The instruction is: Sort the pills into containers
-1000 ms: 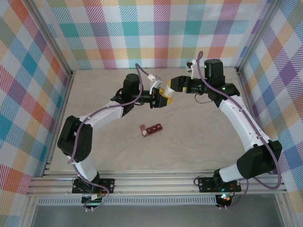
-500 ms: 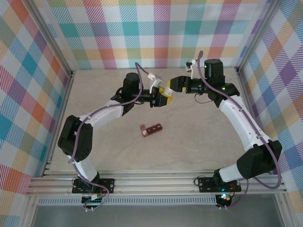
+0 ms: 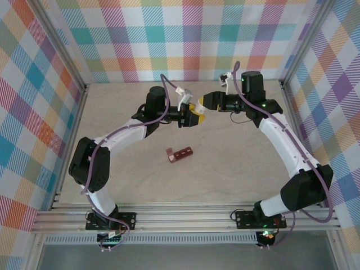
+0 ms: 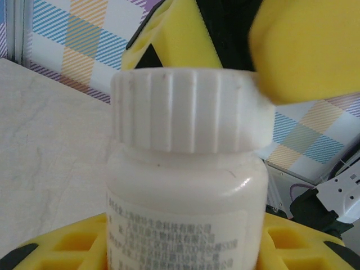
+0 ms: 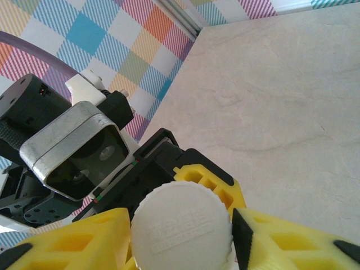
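My left gripper is shut on the body of a white pill bottle and holds it up above the far middle of the table. My right gripper meets it from the right. Its yellow fingers press both sides of the ribbed white cap, and one finger rests against the cap's edge. In the top view the two grippers, left and right, meet tip to tip. The containers, a dark red-brown strip, lie on the table nearer the bases. The pills are out of view.
The beige table is walled by checked panels, with metal posts at the back corners. The left wrist's camera housing sits close behind the bottle. A metal rail runs along the near edge.
My right gripper's jaws have closed in onto the bottle cap, and its wrist has shifted slightly. The left arm and the containers have not moved.
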Robot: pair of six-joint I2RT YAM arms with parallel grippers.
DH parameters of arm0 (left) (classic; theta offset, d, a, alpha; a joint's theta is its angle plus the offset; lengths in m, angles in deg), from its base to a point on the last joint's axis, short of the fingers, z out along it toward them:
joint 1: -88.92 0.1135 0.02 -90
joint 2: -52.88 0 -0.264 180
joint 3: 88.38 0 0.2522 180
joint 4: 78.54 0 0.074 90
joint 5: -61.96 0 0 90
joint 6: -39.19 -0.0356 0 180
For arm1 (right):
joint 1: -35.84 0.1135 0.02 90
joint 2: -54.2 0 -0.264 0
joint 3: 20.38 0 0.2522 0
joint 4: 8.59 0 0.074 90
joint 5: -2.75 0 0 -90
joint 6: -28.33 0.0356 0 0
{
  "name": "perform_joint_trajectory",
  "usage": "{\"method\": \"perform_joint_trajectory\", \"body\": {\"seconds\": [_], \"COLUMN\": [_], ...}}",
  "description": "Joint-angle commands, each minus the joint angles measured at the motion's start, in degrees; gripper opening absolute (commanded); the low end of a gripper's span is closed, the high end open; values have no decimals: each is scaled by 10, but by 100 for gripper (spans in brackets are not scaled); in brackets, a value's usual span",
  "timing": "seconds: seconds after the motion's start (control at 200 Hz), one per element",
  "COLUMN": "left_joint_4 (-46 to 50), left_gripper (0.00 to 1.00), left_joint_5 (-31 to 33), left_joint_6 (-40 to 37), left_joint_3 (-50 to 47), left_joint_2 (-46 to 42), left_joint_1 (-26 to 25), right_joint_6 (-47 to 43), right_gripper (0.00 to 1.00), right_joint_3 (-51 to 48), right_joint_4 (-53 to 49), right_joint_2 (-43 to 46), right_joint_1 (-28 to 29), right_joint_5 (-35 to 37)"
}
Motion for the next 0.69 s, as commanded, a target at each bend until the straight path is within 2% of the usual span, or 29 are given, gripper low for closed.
{"method": "perform_joint_trajectory", "body": {"seconds": [0.0,0.17,0.265,0.575,0.69], "left_joint_4": [-3,-3,-1,12,12], "left_gripper": [0,0,0,0,0], "left_joint_5": [-15,-13,-13,-12,-9], "left_joint_6": [-9,-9,-9,-15,-14], "left_joint_3": [27,34,42,67,74], "left_joint_2": [3,6,10,24,30], "left_joint_1": [7,7,7,6,7], "right_joint_6": [-2,9,15,97,130], "right_gripper": [48,44,44,43,43], "right_joint_3": [-5,-13,-18,-30,-46], "right_joint_4": [10,12,1,-70,-61], "right_joint_2": [-8,-4,7,33,37], "right_joint_1": [-3,-1,10,87,118], "right_joint_5": [-21,-15,22,276,333]}}
